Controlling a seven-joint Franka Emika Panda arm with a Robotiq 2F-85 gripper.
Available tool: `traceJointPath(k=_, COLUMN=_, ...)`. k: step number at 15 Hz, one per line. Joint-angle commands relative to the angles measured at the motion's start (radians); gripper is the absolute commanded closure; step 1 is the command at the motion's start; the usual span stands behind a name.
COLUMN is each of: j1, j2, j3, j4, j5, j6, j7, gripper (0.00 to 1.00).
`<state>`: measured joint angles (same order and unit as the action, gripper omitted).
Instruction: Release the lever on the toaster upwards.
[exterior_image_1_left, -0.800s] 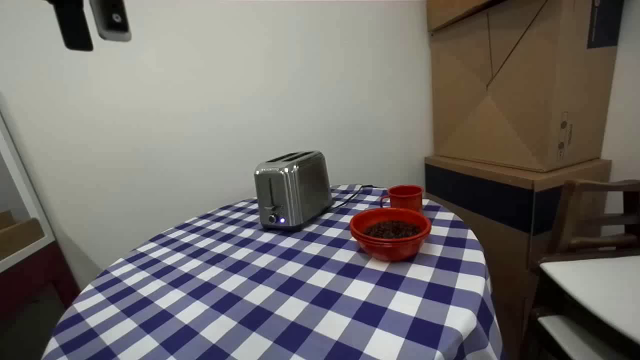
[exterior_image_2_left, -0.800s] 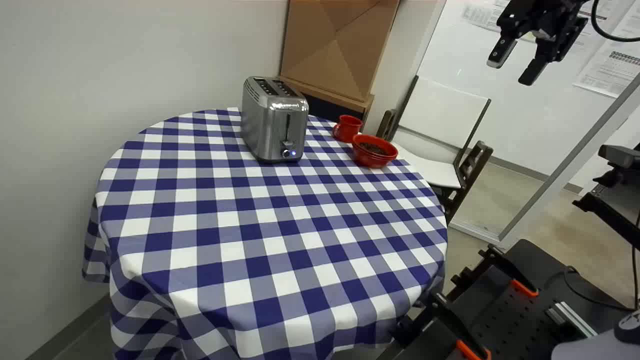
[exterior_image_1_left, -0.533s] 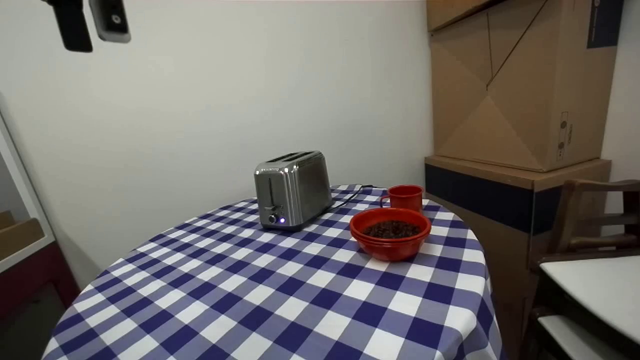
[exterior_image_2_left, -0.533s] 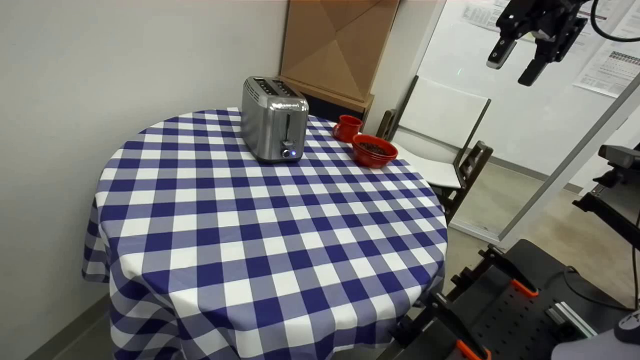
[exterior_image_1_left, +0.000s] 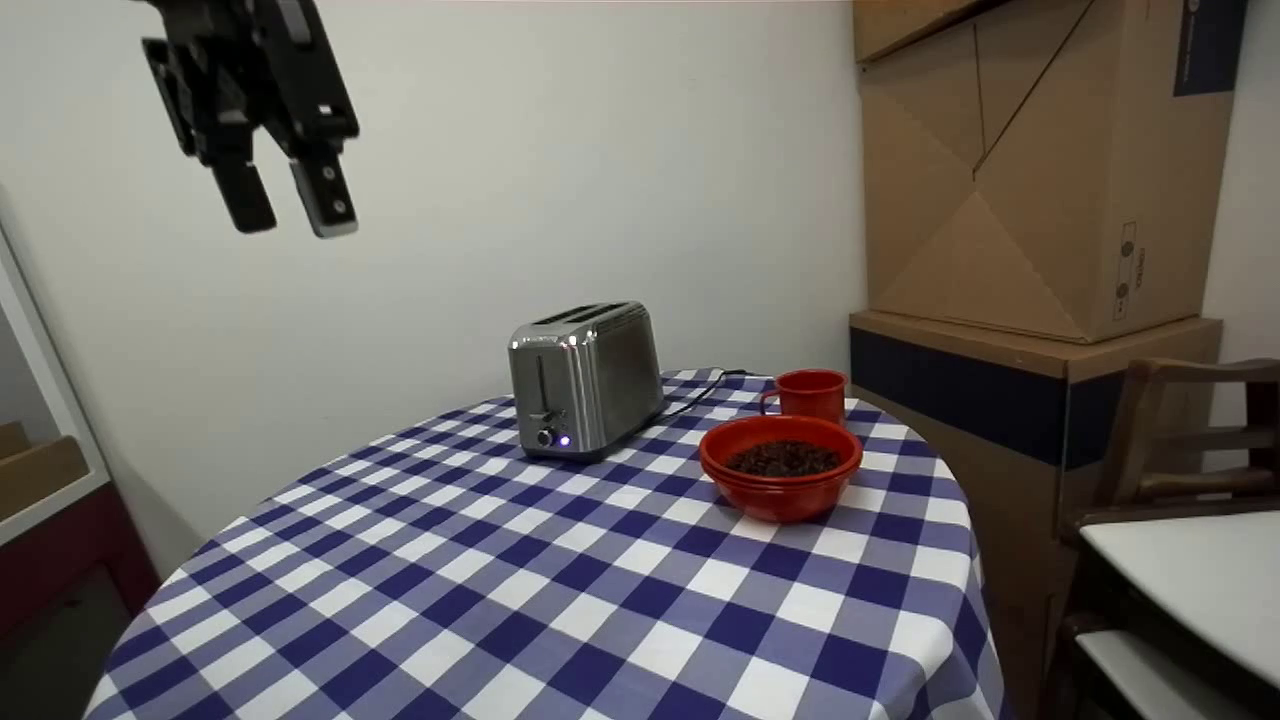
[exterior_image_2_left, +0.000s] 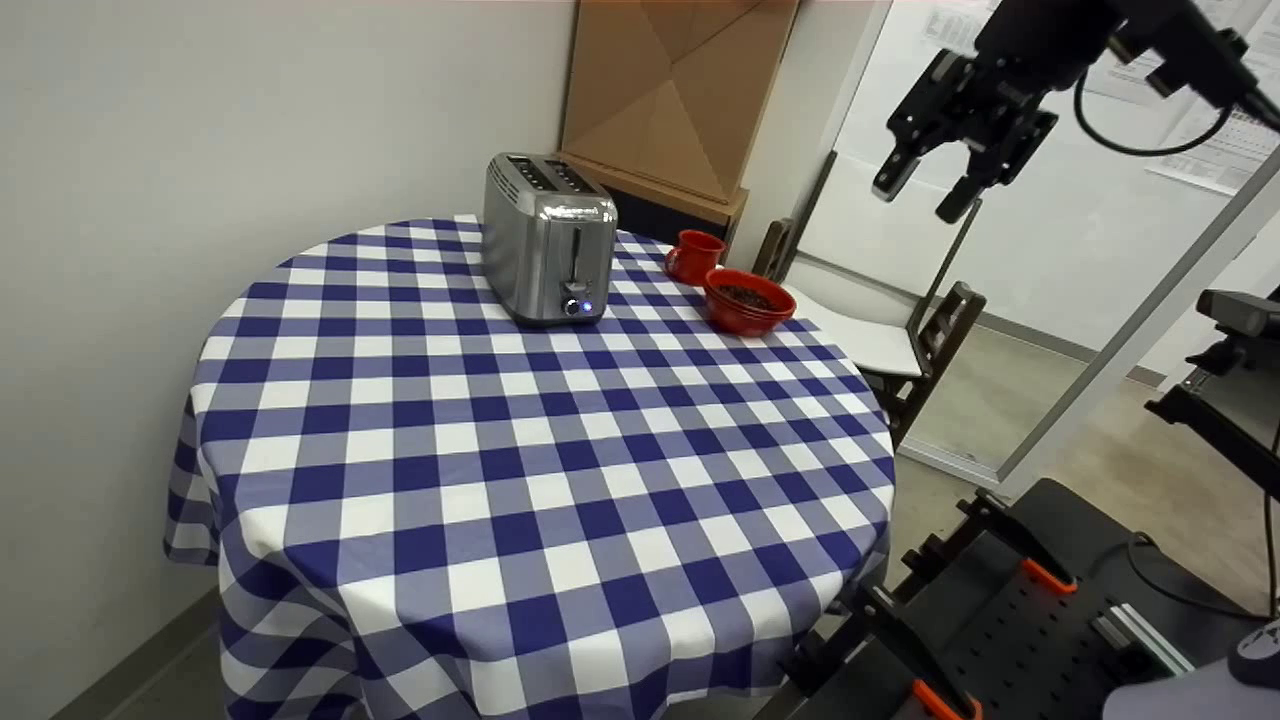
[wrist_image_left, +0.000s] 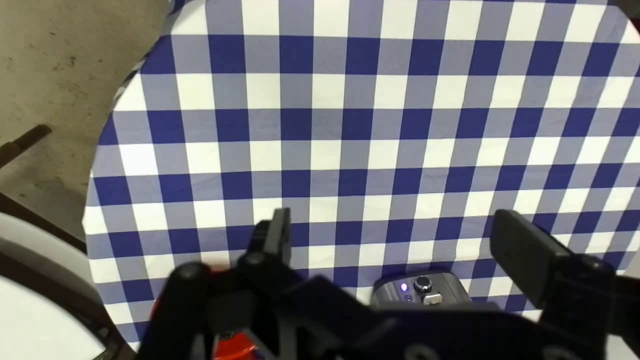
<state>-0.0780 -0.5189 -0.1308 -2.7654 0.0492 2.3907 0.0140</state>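
The silver toaster (exterior_image_1_left: 620, 385) stands on the checkered table in both exterior views (exterior_image_2_left: 520, 235). Its lever (exterior_image_1_left: 545, 416) sits low in its slot, just above the knob, in both exterior views (exterior_image_2_left: 575, 288). A small blue-purple light glows beside the knob. My gripper (exterior_image_1_left: 295, 222) is open and empty, high in the air and well apart from the toaster; it also shows in an exterior view (exterior_image_2_left: 921, 197). In the wrist view, my gripper's fingers (wrist_image_left: 391, 222) are wide apart. The toaster's control end (wrist_image_left: 452, 287) and lever (wrist_image_left: 432, 299) show below them; the gripper body hides the rest.
A red bowl (exterior_image_1_left: 785, 500) with dark contents and a red mug (exterior_image_1_left: 815, 395) stand beside the toaster. A black cord (exterior_image_1_left: 705, 392) runs behind it. A wall is behind the table (exterior_image_2_left: 480, 440). Cardboard boxes (exterior_image_1_left: 1000, 250) and a chair (exterior_image_2_left: 880, 230) stand past the table.
My gripper has come down and moved toward the table, rightward in one exterior view's picture and leftward in another. It stays open. The toaster, bowl and mug have not moved.
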Motion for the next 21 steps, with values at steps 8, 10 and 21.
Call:
traceJointPath(k=8, j1=0.059, j2=0.543, j3=0.014, j4=0.222, j5=0.055, j6=0.252, j7=-0.128, gripper=0.00)
traceJointPath(k=10, j1=0.048, j2=0.644, j3=0.025, j4=0.293, j5=0.045, j6=0.290, j7=-0.106, gripper=0.00)
traceJointPath(k=21, j1=0.091, j2=1.084, j3=0.023, j4=0.617, j5=-0.050, j6=0.534, j7=0.014, gripper=0.00)
